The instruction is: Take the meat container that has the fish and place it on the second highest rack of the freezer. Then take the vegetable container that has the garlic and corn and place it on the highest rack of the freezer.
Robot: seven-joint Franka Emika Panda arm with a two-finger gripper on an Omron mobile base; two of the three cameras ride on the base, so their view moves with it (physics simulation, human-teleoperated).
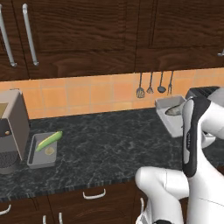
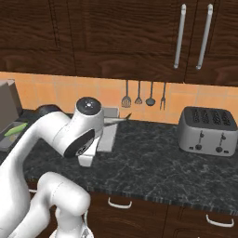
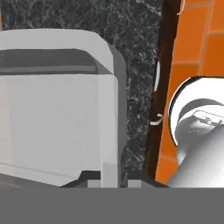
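The meat container (image 1: 168,114), a shallow grey tray, hangs tilted above the counter at the right, next to my forearm. The fish (image 1: 174,110) lies in it, and its tail (image 2: 120,120) pokes past my arm in the right base view. In the hand view my gripper (image 3: 111,178) is shut on the wall of the meat container (image 3: 61,109). The vegetable container (image 1: 40,161) rests on the counter at the left with the corn (image 1: 49,141) and the garlic (image 1: 49,151) in it. The freezer and its racks are out of view.
A coffee machine (image 1: 11,129) stands at the counter's left end, just beside the vegetable container. A toaster (image 2: 207,132) sits at the right. Utensils (image 1: 151,85) hang on the orange tiled wall. Dark wood cabinets run above the black counter (image 1: 109,144).
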